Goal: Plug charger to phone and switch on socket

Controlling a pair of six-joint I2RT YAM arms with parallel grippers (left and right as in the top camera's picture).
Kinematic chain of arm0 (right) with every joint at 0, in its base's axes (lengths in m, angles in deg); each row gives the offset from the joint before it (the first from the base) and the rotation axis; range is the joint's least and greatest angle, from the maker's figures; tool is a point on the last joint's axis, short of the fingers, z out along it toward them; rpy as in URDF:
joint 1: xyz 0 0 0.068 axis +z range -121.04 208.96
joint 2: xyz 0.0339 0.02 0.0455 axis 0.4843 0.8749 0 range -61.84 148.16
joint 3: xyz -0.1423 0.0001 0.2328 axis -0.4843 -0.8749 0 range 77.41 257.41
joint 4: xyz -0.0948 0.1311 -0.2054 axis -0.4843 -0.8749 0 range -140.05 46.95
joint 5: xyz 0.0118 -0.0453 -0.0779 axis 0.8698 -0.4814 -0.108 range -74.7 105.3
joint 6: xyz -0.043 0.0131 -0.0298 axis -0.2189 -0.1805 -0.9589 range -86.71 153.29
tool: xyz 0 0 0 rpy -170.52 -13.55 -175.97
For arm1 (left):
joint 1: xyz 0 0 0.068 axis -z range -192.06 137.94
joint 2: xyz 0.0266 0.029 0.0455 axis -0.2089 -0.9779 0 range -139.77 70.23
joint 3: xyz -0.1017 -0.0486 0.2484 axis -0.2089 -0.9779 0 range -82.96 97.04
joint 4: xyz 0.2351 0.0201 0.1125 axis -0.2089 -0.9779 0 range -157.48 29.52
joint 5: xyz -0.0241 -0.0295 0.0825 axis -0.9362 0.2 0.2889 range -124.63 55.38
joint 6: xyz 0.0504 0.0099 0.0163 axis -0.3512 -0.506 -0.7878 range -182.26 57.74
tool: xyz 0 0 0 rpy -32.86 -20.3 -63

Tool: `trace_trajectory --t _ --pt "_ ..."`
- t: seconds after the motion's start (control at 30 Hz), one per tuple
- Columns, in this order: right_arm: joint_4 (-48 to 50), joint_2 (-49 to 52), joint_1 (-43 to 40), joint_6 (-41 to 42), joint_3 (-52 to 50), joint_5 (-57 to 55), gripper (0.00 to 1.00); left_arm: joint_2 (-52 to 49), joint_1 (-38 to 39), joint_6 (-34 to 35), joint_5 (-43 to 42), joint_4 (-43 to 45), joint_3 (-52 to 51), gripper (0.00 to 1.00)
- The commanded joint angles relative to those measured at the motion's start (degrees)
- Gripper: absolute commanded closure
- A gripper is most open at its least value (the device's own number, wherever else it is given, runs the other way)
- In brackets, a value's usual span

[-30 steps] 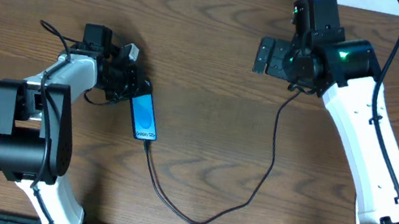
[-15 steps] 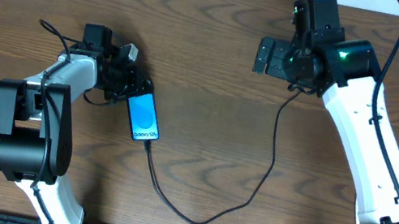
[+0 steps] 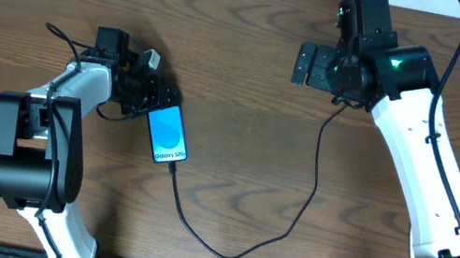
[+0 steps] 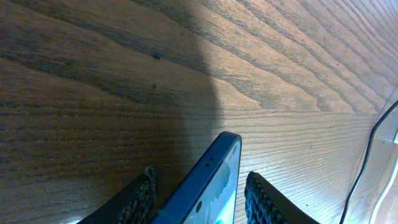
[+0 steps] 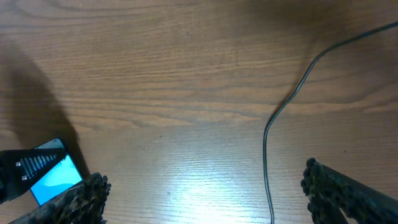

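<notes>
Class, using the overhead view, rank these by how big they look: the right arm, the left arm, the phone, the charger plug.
1. Right arm, stretched out, largest.
2. Left arm, folded up; both arms sit nearer the camera than the table things.
3. Phone.
4. Charger plug, smallest.

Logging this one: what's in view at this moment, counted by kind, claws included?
Phone: 1
Black charger cable: 1
Claws: 2 (left claw, right claw)
Total: 4
</notes>
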Motion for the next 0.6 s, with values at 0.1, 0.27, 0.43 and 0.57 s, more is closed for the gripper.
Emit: trace_trajectory --t 0.1,0.27,0.43,0.57 --pt "0.0 -0.3 0.6 0.4 -0.3 -0.8 0.02 -0.5 0.2 -1.0 1.4 -0.7 0.5 0.52" --pt "0.0 -0.3 0.6 0.4 -0.3 -0.8 0.02 -0.5 0.2 -1.0 1.5 -0.7 0.5 0.44" --pt "0.0 -0.3 0.6 0.4 -0.3 -0.8 0.02 -0.5 0.2 -1.0 3.0 -1.0 0.5 0.32" --pt "0.0 -0.3 0.6 0.4 -0.3 -0.8 0.02 -0.5 0.2 -1.0 3.0 -1.5 0.5 0.3"
